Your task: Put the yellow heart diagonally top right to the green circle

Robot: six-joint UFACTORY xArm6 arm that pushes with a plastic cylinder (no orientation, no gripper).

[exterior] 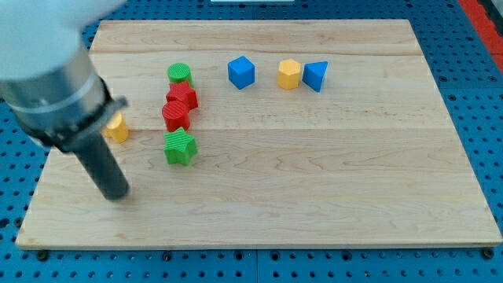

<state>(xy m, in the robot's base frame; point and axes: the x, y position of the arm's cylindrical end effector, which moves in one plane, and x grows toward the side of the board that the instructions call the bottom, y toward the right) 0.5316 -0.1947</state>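
Wooden bench on a blue pegboard. Landmark: green circle, near the bench's top edge, toward the view's left.

Yellow heart sits well to the lower left of the green circle, partly hidden behind the arm's grey body, so only its right part shows.

My tip rests on the bench, further down and left of the green circle, well below the yellow heart. A wide gap shows between tip and heart, though the rod's upper part overlaps the heart in view. No fingers on this rig, just a plain rod, so nothing is apart, together or clamped.

Directly below the green circle: two red blocks, upper red block and lower red block, touching each other, shapes unclear. Below them a green star.

Right of the green circle, same row: blue cube, then yellow hexagon-like block touching a blue triangle.
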